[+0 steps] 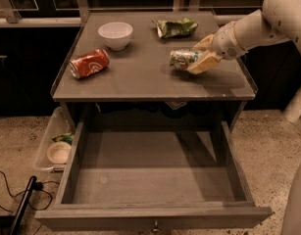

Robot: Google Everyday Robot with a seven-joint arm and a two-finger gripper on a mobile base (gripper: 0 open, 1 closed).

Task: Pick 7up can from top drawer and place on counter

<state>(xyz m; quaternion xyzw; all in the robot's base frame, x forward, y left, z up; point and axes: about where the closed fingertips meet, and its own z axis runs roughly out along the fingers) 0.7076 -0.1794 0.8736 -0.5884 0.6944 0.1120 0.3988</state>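
Observation:
The 7up can lies on its side on the right part of the counter. My gripper reaches in from the right, and its pale fingers lie along the can's right end, one behind it and one in front. The white arm runs up to the top right corner. The top drawer is pulled fully out below the counter, and its grey inside holds nothing. Its small knob shows at the bottom edge.
An orange-red soda can lies on its side at the counter's left. A white bowl and a crumpled green bag sit at the back. A clear plastic bin with a small white dish in it stands on the floor to the left of the drawer.

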